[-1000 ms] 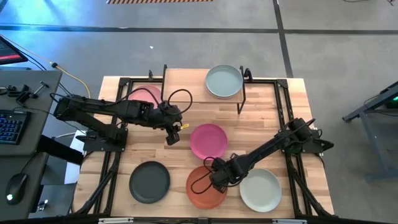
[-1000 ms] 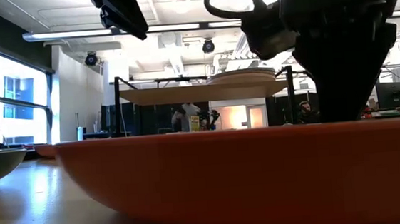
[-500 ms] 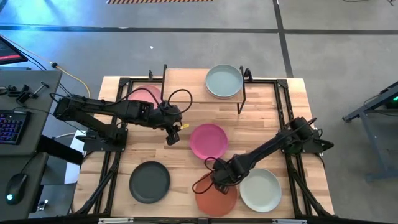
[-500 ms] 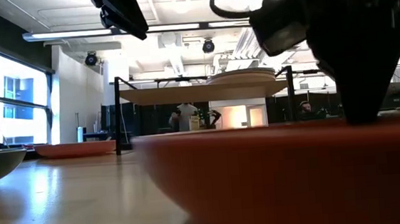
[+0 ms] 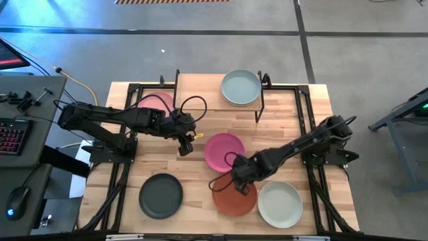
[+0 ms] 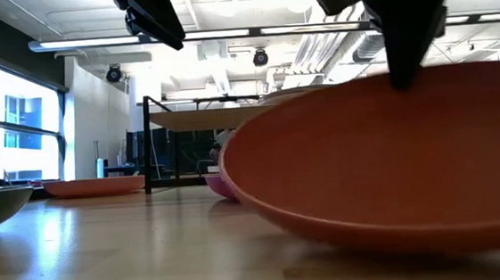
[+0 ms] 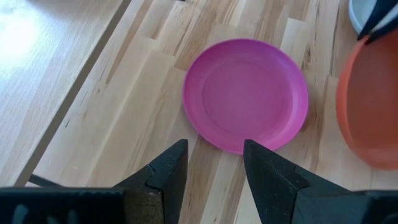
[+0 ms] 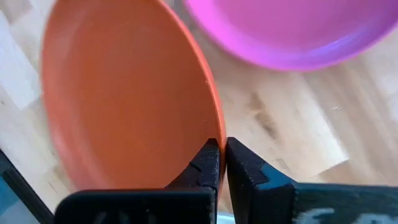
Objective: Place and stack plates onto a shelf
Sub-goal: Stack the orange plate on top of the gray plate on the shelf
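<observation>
The terracotta orange plate (image 5: 235,198) sits tilted at the table's near middle, with my right gripper (image 5: 242,183) shut on its rim. Just beyond it lies the magenta plate (image 5: 225,151). My left gripper (image 5: 185,148) hangs open above the table, left of the magenta plate (image 7: 245,93), touching nothing. On the shelf (image 5: 200,90) at the far edge rests a pale mint plate (image 5: 241,87). A light pink plate (image 5: 155,102) lies at the shelf's left end, a charcoal plate (image 5: 160,195) at the near left and a pale plate (image 5: 280,204) at the near right. My right gripper pinches the orange plate's rim (image 8: 214,134) on its far side, one finger inside the dish and one outside. The fingers come down from above, slanting from the right. The plate (image 6: 386,165) is tilted, the held rim raised and its near underside (image 6: 393,249) low at the tabletop.
Black frame rails (image 5: 294,87) run around the wooden tabletop. The shelf's thin black legs (image 6: 149,143) stand at the far side. There is bare wood between the charcoal and orange plates. A desk with a keyboard (image 5: 10,134) stands beyond the left edge.
My right gripper has risen and shifted slightly toward the far side, lifting the orange plate's rim with it. The plate's far rim has come up off the table, so it now stands tilted where it lay flat.
</observation>
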{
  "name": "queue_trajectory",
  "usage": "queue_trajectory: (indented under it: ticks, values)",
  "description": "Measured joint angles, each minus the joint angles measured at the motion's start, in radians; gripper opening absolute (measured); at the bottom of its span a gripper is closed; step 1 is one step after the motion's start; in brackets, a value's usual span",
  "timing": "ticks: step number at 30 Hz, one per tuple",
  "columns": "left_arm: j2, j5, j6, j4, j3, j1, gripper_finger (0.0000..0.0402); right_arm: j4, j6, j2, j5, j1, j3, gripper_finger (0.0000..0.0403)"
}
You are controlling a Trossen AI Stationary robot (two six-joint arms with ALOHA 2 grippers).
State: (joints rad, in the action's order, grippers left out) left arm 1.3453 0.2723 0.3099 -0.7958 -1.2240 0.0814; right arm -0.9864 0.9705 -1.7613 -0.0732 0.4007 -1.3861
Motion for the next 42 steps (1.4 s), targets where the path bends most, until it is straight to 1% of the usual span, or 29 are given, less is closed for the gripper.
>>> queue_trajectory:
  ticks: [9,15,22,25,29,32,42]
  values:
    - [0.000,0.000,-0.043,-0.002,0.000,0.000,0.0147,-0.018,-0.053,0.020,-0.003,-0.031,0.000,0.0000]
    - [0.000,0.003,-0.043,-0.002,0.000,-0.001,0.0147,-0.066,-0.054,0.042,0.003,-0.037,0.000,0.0000]
    - [0.000,0.016,-0.036,-0.001,0.000,-0.017,0.0147,-0.095,-0.052,0.133,-0.010,-0.069,0.000,0.0000]
    - [0.000,0.053,-0.036,-0.001,0.000,-0.018,0.0147,-0.129,-0.052,0.182,-0.032,-0.100,0.000,0.0000]
    - [0.000,0.106,-0.066,-0.001,0.000,-0.019,0.0147,-0.180,-0.064,0.252,-0.062,-0.160,0.000,0.0000]
    - [0.000,0.114,-0.085,-0.001,0.000,-0.032,0.0147,-0.187,-0.099,0.302,-0.077,-0.222,0.000,0.0000]
    - [0.000,0.114,-0.086,0.000,0.000,-0.114,0.0147,-0.178,-0.278,0.415,-0.071,-0.520,0.000,0.0000]
